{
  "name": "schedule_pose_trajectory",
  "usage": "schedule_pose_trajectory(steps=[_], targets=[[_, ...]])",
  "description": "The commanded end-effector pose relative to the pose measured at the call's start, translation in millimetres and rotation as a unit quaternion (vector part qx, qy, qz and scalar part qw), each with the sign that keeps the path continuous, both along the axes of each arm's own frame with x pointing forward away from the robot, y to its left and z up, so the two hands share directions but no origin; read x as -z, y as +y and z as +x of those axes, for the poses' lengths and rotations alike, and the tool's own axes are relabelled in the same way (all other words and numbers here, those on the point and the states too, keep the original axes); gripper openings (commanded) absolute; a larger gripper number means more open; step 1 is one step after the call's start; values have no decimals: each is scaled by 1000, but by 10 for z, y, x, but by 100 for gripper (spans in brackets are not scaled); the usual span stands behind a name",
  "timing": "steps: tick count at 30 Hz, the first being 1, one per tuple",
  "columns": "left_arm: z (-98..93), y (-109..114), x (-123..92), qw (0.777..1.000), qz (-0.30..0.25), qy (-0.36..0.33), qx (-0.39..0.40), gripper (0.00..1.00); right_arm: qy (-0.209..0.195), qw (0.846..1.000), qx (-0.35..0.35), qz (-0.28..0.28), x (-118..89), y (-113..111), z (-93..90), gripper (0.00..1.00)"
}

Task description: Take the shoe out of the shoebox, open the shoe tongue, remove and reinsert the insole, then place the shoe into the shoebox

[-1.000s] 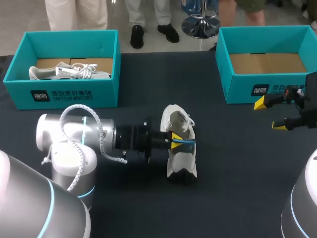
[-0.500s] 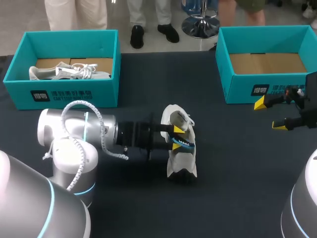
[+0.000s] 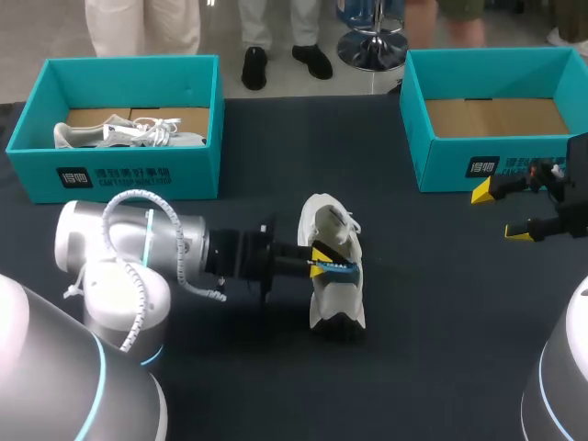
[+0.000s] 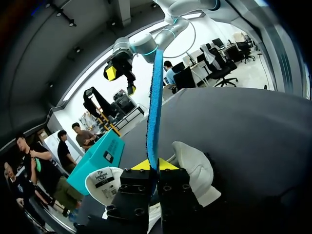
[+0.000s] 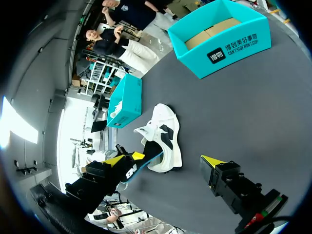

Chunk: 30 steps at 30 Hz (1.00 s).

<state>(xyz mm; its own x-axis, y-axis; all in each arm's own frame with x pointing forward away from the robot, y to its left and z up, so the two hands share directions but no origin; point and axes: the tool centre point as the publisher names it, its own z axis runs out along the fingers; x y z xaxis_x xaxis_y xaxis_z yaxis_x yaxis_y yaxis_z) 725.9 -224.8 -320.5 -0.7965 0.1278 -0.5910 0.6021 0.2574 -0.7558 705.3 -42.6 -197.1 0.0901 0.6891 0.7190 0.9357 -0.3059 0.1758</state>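
Worktop (image 3: 441, 322): dark and matte, with a teal box at each far corner.
Left box (image 3: 110, 175): open-topped, at the far left. A pale grey shoe (image 3: 129, 133) lies lengthwise inside it.
Left end effector (image 3: 319, 262): reaches in from the left, low over the middle of the worktop, up against the white shoe. Its yellow tips are pinched narrow on the insole, one on each face.
Insole (image 3: 342, 267): bright blue and thin. In the left wrist view it stands edge-on between the tips and runs out ahead of them. From above it lies across the shoe's opening. I cannot tell whether its far end is inside the shoe.
White shoe (image 3: 333, 299): on the worktop in the middle, between the two boxes and well apart from both, lying far to near.
Right box (image 3: 459, 165): open-topped, at the far right, its brown cardboard floor showing.
Right end effector (image 3: 501, 213): at the right edge, just near of the right box, fingers spread wide and holding nothing.
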Motion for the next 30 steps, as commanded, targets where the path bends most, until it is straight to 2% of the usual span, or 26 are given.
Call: schedule_pose_trajectory(steps=[1,12,23,24,25,30], targets=[[40,-104,55,1000,3,-5,-8,0,0,1000,1,-1,0,2,-9,100],[160,-180,159,1000,12,-19,-19,0,0,1000,1,-1,0,2,-9,100],[196,-143,251,999,33,-15,-24,0,0,1000,1,-1,0,2,-9,100],[181,-122,225,999,32,-14,-25,16,0,1000,1,-1,0,2,-9,100],[168,-108,200,999,30,-13,-25,23,0,1000,1,-1,0,2,-9,100],[84,-44,57,1000,20,-16,-18,24,0,1000,1,-1,0,2,-9,100]])
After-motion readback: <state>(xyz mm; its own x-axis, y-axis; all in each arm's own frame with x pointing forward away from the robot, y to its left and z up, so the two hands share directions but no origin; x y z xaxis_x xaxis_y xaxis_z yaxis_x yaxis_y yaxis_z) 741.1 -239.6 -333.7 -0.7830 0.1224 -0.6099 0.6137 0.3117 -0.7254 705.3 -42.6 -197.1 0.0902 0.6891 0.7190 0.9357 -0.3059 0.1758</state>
